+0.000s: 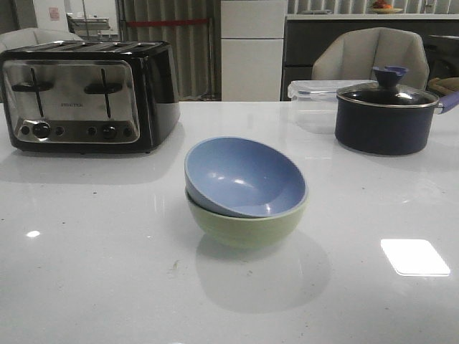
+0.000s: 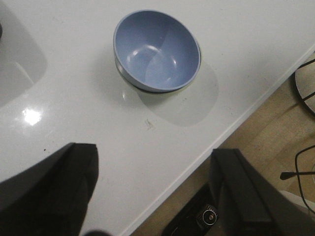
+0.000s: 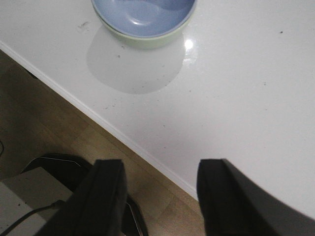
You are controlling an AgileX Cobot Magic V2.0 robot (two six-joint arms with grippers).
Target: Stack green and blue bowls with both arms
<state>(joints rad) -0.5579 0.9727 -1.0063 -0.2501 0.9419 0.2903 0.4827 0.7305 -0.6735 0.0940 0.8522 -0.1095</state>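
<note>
The dusty blue bowl (image 1: 244, 175) sits tilted inside the sage green bowl (image 1: 247, 226) at the middle of the white table. The pair also shows in the left wrist view, the blue bowl (image 2: 156, 49) covering nearly all of the green one, and in the right wrist view, the blue bowl (image 3: 142, 14) above a strip of green rim (image 3: 147, 40). My left gripper (image 2: 155, 189) is open and empty, over the table's front edge, well back from the bowls. My right gripper (image 3: 160, 189) is open and empty, also at the front edge. Neither gripper shows in the front view.
A chrome and black toaster (image 1: 82, 93) stands at the back left. A dark navy pot with a glass lid (image 1: 387, 115) stands at the back right, with a clear plastic container (image 1: 312, 97) behind it. The table's front edge (image 3: 103, 123) drops to a wooden floor.
</note>
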